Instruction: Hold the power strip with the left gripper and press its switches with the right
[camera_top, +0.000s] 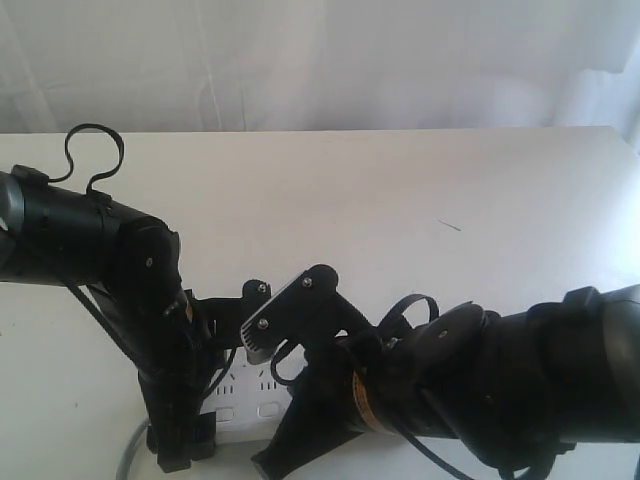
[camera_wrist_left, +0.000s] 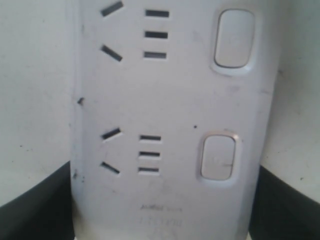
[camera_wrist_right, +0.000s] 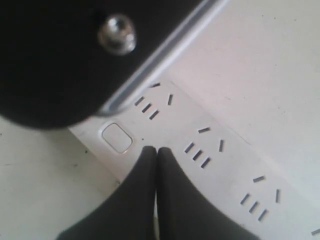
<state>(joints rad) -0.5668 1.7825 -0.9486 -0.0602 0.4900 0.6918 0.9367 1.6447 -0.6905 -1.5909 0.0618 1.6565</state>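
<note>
Long white plastic power strip with a row of sockets lies flat on the white tabletop, at the bottom centre of the exterior frame. Most of it is hidden under the two arms. Its grey cord leaves toward the lower left corner.

The left gripper, slim and black with a looped cable on its arm, stands over the strip at the lower left of the exterior frame. In the left wrist view its black fingers straddle the strip across its width, one against each long edge, no gap visible on either side. Read as grasping the strip. Judgement: a grip across the body pins the strip against sliding or tipping under a push from above, and leaves sockets and buttons uncovered.

The right gripper, on the bulky black arm entering from the lower right of the exterior frame, has its fingers clenched together, nothing between them. Judgement: closed, they make one narrow pusher suited to a small button. The tip is just beside a small white rounded-rectangle switch, between it and the socket slots. Whether it touches the strip face cannot be told. It is not on the button.

Judgement on step: hold made, press not yet landed. Next move calls for a small shift of the tip onto the switch, then a push down. Risk: tip slipping off the rounded button edge.
</note>
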